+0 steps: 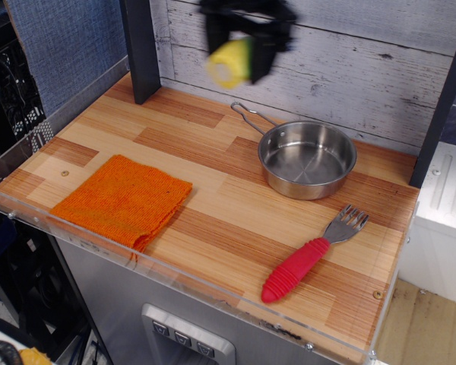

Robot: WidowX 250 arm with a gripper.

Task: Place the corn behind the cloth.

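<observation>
My gripper (239,57) is at the top of the view, blurred by motion, high above the back of the table. It is shut on the corn (229,63), a yellow cob with a green end showing between the black fingers. The orange knitted cloth (123,198) lies flat at the front left of the wooden table, far below and to the left of the corn. The corn hangs in the air, apart from everything on the table.
An empty steel pan (307,159) with a wire handle stands at the back right. A red-handled fork (311,253) lies at the front right. A dark post (140,49) stands at the back left. A clear plastic lip (175,274) edges the table's front.
</observation>
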